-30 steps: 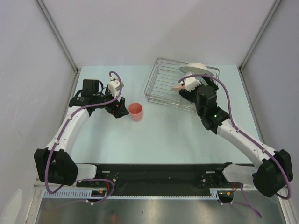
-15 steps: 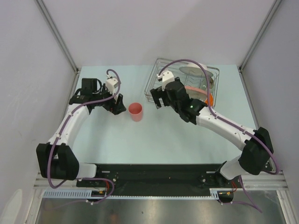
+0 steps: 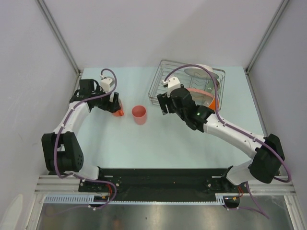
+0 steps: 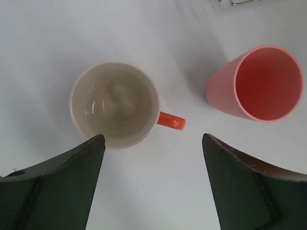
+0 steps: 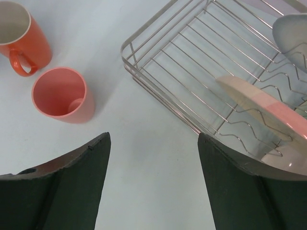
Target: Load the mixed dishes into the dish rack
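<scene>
The orange mug [image 4: 114,104], cream inside, stands upright on the table just ahead of my open, empty left gripper [image 4: 152,139], its handle [image 4: 171,120] pointing at the small pink cup [image 4: 261,84]. In the top view the left gripper [image 3: 115,105] is over the mug [image 3: 119,112], left of the cup [image 3: 139,115]. My right gripper [image 3: 163,103] is open and empty at the dish rack's [image 3: 165,88] front left corner. The cream-and-pink plate [image 5: 259,108] and the white plate [image 5: 290,33] stand in the rack [image 5: 182,57]. The mug [image 5: 21,40] and the cup [image 5: 62,93] show in the right wrist view. An orange bowl is partly in view in the rack.
Grey walls close in the table on the left, back and right. An orange shape [image 3: 215,103] shows at the rack's right front side, partly hidden by the right arm. The black arm mount [image 3: 158,175] runs along the near edge.
The right gripper has moved left from the cream-and-pink plate in the rack to the rack's front left corner. The left gripper has drawn back left, uncovering the orange mug.
</scene>
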Robot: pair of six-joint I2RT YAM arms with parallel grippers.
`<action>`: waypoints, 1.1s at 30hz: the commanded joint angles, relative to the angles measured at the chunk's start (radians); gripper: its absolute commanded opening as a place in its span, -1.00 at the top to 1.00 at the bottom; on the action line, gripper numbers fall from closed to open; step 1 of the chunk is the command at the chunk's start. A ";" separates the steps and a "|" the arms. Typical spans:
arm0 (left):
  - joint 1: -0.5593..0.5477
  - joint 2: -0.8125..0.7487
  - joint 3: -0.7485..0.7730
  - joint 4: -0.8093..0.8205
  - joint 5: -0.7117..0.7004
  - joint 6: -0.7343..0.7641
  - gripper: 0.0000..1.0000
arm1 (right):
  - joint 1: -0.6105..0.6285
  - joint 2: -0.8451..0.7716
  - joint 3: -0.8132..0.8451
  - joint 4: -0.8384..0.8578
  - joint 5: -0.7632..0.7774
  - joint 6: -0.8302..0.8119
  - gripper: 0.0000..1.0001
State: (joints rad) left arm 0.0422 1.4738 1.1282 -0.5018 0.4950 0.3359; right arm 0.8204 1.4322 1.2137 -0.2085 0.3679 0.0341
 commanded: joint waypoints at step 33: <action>-0.119 0.235 0.056 0.186 -0.211 -0.106 -0.43 | 0.031 -0.075 -0.080 0.017 0.077 0.021 -0.37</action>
State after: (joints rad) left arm -0.0738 1.6798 1.1904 -0.3656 0.3088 0.2619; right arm 0.8482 1.3987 1.1366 -0.2119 0.4126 0.0345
